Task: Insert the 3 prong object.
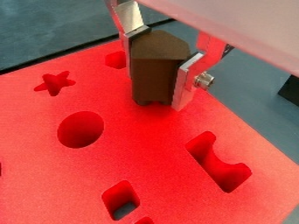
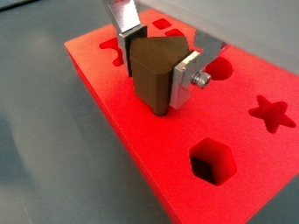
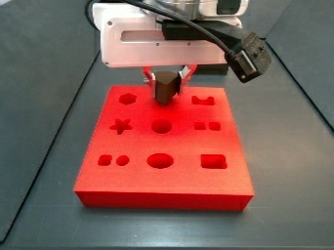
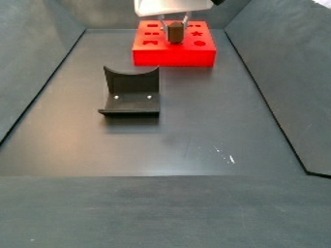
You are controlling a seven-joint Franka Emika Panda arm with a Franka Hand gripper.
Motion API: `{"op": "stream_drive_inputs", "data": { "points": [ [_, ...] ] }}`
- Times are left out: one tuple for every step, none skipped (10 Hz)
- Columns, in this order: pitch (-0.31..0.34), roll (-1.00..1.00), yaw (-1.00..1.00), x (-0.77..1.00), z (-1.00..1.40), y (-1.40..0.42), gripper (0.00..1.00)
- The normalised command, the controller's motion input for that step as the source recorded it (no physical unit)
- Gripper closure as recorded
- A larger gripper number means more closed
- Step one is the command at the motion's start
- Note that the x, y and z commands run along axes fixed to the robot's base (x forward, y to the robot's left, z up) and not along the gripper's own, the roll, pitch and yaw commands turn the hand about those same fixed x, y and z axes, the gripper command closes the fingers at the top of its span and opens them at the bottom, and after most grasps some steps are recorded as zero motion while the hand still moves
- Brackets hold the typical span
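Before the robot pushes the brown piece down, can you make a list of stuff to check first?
1. Tool shut on the 3 prong object, flat plates on two sides: ok.
2. Piece upright, not tilted: ok in both wrist views.
3. Piece held over the red block, near its far edge: ok.
4. Tip lined up with the matching hole: cannot tell; the piece hides what lies under it.
5. Tip touching the block or still above: cannot tell.
6. Dark grey holder well apart from the block on the floor: ok.

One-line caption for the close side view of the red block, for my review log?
The gripper holds the 3 prong object upright just above the red block, over its far rows of shaped cutouts.
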Motion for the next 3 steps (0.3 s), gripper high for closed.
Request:
{"op": "stream_drive_inputs", "data": {
  "points": [
    [0.131,0.0,-0.09,0.0,-0.23,-0.05,1.0],
    [0.0,0.0,0.0,0.0,0.0,0.0,1.0],
    [0.0,0.02,0.0,0.0,0.0,0.0,1.0]
  ]
}}
